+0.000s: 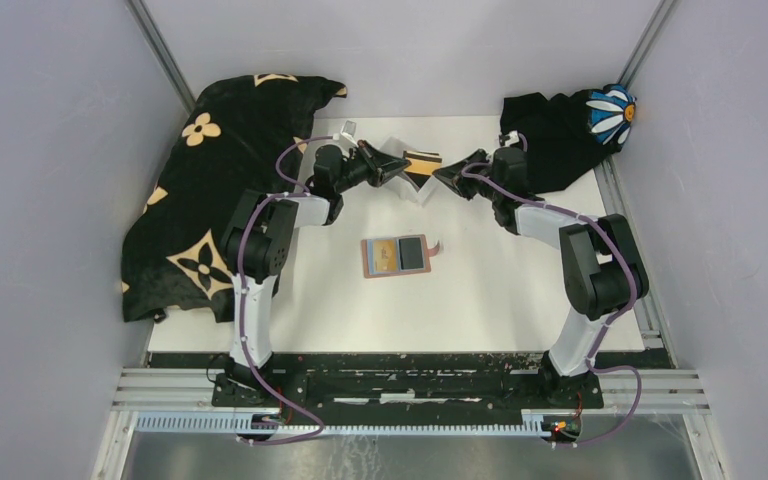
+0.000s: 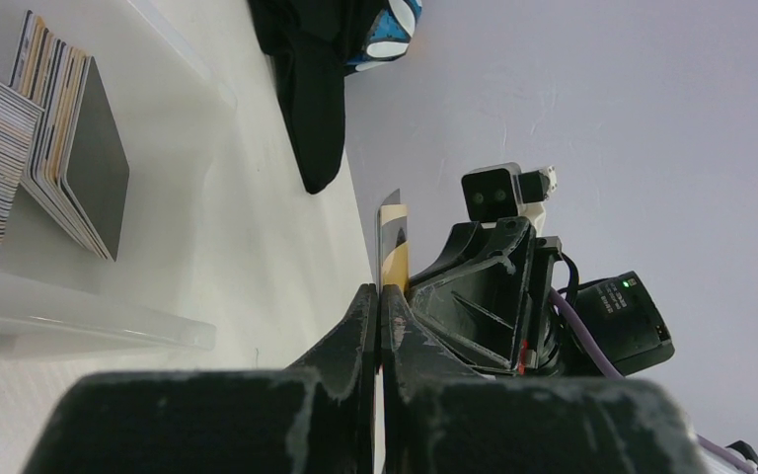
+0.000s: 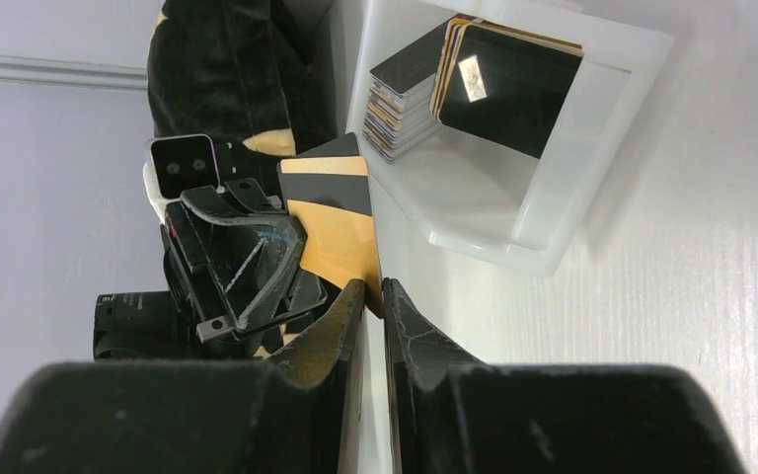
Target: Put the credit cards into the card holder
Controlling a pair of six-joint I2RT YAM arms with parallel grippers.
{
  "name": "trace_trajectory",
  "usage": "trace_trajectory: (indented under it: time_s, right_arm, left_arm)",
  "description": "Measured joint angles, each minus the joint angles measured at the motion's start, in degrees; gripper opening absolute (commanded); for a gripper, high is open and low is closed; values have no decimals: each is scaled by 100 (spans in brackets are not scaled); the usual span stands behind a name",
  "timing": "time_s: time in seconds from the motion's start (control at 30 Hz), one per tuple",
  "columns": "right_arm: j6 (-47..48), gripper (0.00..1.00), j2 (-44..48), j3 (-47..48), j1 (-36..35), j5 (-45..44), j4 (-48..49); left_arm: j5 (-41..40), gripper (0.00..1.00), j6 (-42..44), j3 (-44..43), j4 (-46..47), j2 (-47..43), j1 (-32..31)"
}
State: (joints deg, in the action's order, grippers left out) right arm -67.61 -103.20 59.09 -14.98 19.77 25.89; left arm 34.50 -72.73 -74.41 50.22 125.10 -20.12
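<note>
A gold-yellow credit card with a black stripe point(image 1: 422, 160) point(image 3: 334, 225) is held in the air between my two grippers, next to the white tray. My left gripper point(image 1: 405, 166) point(image 2: 379, 289) is shut on its edge; in the left wrist view the card point(image 2: 393, 247) shows edge-on. My right gripper point(image 1: 448, 177) point(image 3: 373, 286) has its jaws a narrow gap apart, with a corner of the card between the tips. The tan card holder point(image 1: 397, 256) lies open mid-table with cards in its slots. More cards point(image 3: 484, 84) point(image 2: 59, 158) stand in the tray.
The white plastic tray point(image 3: 563, 188) point(image 2: 89, 321) sits at the back of the table under the grippers. A black patterned cloth point(image 1: 220, 190) covers the left side. A black cloth with a blue flower piece point(image 1: 610, 112) lies back right.
</note>
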Motion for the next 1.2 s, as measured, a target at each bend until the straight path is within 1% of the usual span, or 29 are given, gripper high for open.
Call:
trace_trajectory:
  time_s: [0.1,0.47,0.67,0.8,0.83,0.93,0.97,1.03,1.2]
  right_arm:
    - [9,16,0,0,4,0,-48]
    - [22,22,0,0,50,28,-140]
    - [31,17,0,0,68,79,-144]
    - [39,16,-28,4,83,83,-136]
    - [39,18,-55,13,85,87,-136]
    - [37,30,-149,37,85,98,-131]
    - [46,33,-173,35,85,98,-142]
    - [66,34,-188,35,85,92,-173]
    - [103,34,-192,37,87,92,-173]
  left_arm:
    - [-2,3,39,-20,-79,4,2]
    - [-46,3,42,-120,-101,118,31]
    - [-127,3,42,-170,-129,195,55]
    - [-138,3,42,-173,-133,210,66]
    - [-138,3,42,-173,-133,210,66]
    - [-138,3,42,-173,-131,210,68]
    - [-138,3,42,-173,-129,210,68]
    - [-138,3,42,-170,-129,210,68]
    - [-136,3,42,-170,-127,210,81]
